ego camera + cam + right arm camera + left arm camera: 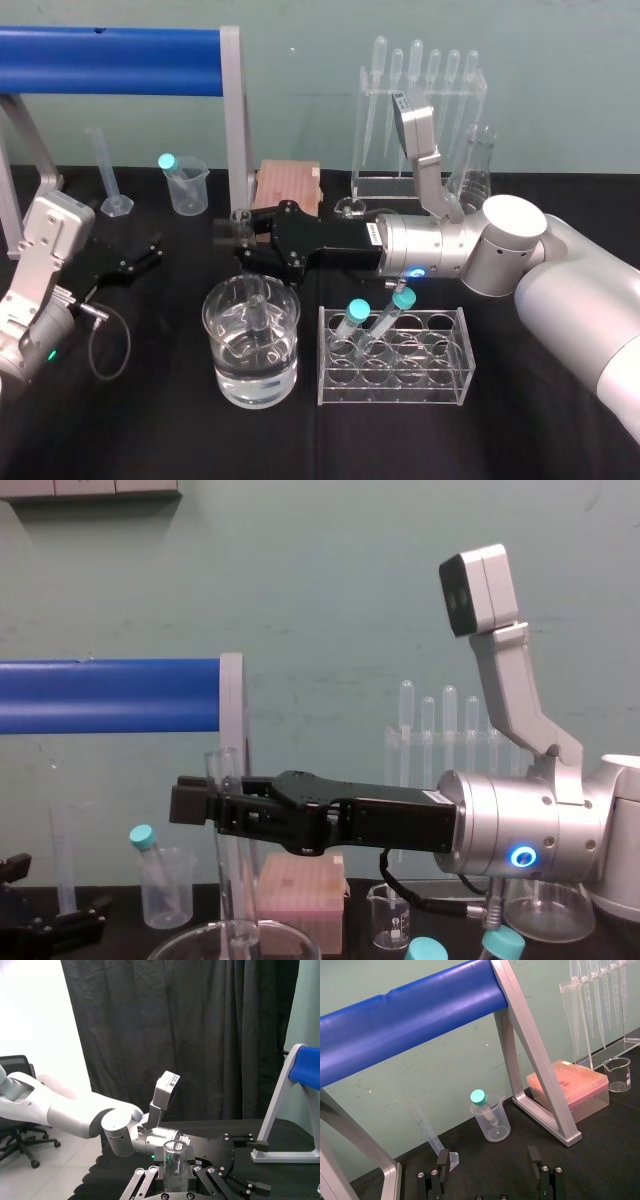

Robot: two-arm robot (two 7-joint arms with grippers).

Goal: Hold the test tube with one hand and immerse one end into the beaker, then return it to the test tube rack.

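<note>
The test tube (257,305) stands nearly upright, and its lower end is down inside the beaker (215,330), which holds clear liquid. My right gripper (233,232) reaches in from the right and is shut on the tube near its open rim. In the right wrist view the test tube (175,1167) sits between the fingers of the right gripper (175,1180). From the chest the right gripper (197,805) holds the test tube (222,880) with its lower end in the beaker (180,942). The test tube rack (440,375) stands right of the beaker. My left gripper (148,256) rests open at the far left.
Two teal-capped tubes (352,318) lean in the rack. Behind stand a small plastic beaker with a teal-capped tube (186,183), a graduated cylinder (110,180), a pink box (290,182), a pipette stand (420,120) and a blue-barred metal frame (232,110).
</note>
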